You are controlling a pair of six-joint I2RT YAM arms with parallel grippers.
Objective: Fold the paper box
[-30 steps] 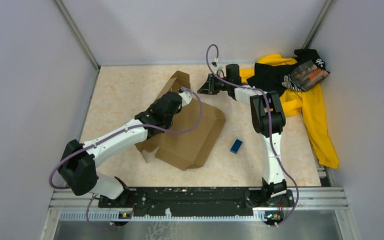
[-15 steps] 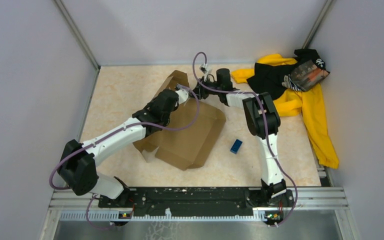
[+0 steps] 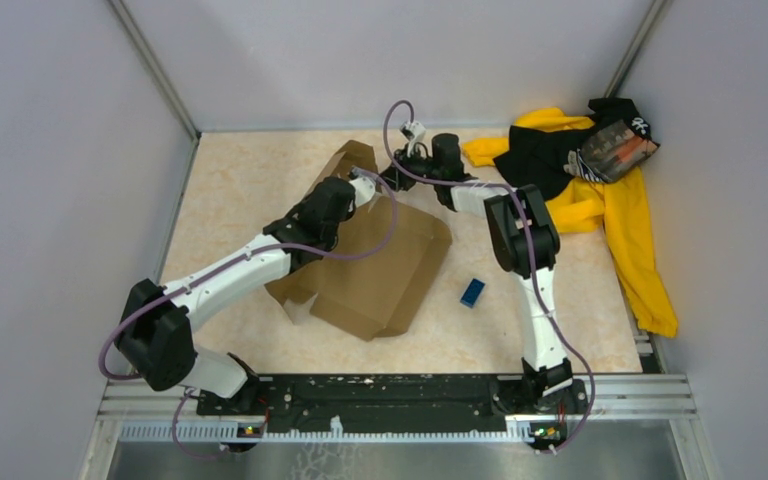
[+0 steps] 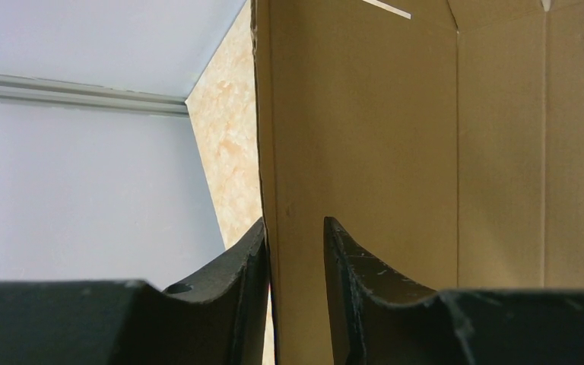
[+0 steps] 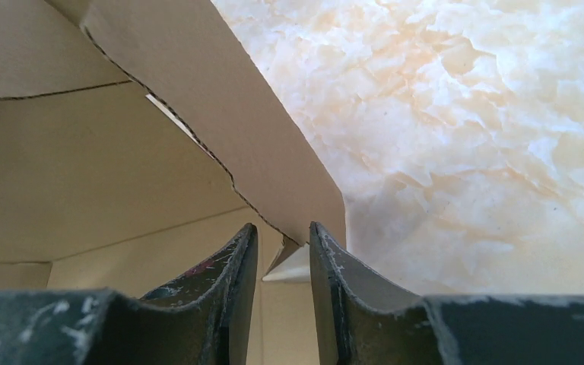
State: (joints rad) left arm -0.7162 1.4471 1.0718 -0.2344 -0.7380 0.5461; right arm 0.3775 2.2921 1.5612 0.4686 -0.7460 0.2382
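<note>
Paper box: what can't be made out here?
- Left wrist: whether the left gripper clamps the paper box panel; its fingers hide the contact.
- Right wrist: whether the right gripper pinches the box edge; its fingers cover that too.
- Top external: the left arm covers the box's middle; both grippers too small to read.

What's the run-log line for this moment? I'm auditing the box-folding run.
task: fold the paper box | left gripper: straddling its raised flap edge, grip unclear | right gripper: jaws apart at flap corner
</note>
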